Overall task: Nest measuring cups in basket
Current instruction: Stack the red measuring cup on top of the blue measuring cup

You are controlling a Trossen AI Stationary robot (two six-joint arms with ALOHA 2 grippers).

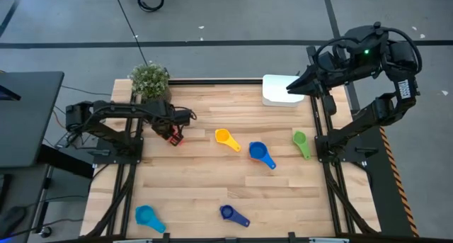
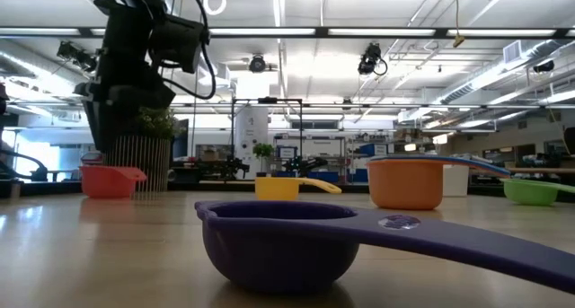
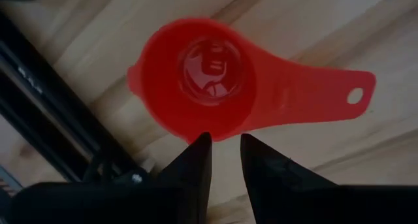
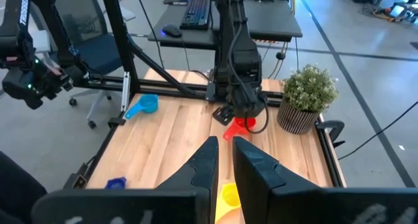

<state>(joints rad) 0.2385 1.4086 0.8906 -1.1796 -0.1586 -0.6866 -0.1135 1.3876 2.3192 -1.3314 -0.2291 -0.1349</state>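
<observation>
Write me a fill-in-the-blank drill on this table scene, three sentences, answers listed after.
1. The left gripper hovers over the ____ measuring cup.
2. The potted plant stands on the table's ____ side in the high view.
3. The right gripper hangs above the white ____.

Answers: red; left; basket

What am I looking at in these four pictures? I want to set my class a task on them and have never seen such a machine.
It is a two-armed robot at a wooden table. One picture looks straight down, one looks level across the tabletop, and two come from cameras on the wrists. The left tool hovers just over a red cup, fingers slightly apart, holding nothing. The right tool waits, empty, above the white basket. Yellow, blue, green, light blue and dark blue cups lie scattered. A potted plant stands in a corner.
</observation>
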